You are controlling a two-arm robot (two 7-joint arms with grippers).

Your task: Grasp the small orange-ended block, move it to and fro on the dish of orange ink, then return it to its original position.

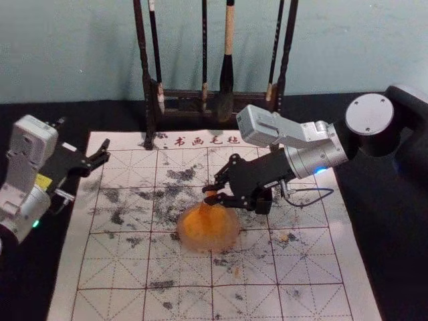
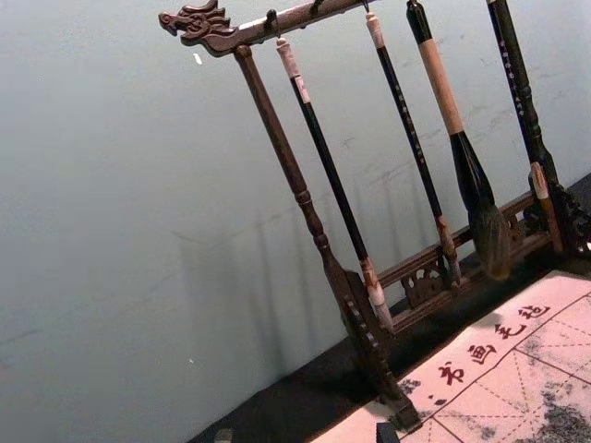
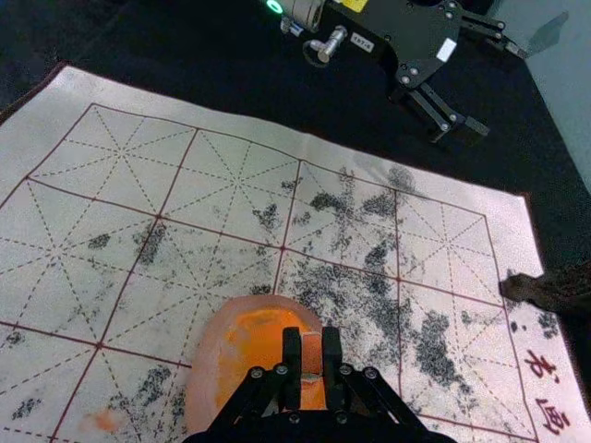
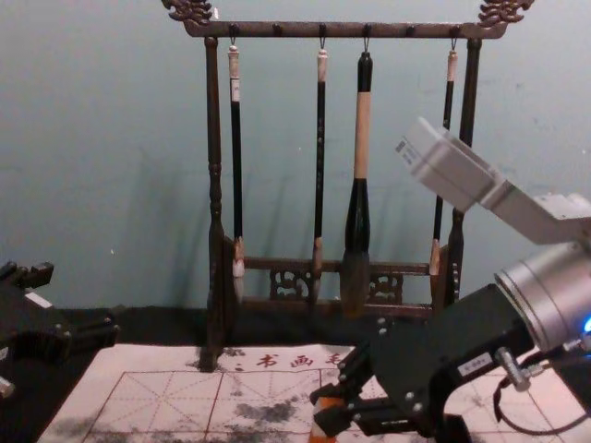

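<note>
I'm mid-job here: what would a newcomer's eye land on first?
Probably the round dish of bright orange ink, near the middle of the white gridded mat. At the dish, the black right gripper grips the small orange-ended block. Behind the mat stands a dark carved wooden rack with four hanging brushes, one much thicker.

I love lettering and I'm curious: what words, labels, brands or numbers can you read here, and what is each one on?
"书画毛毡": far border of the calligraphy mat.
Hanging brushes: characters on handles, too small to read.
Right arm, white label: too small.
Left arm, white label: too small.
</note>
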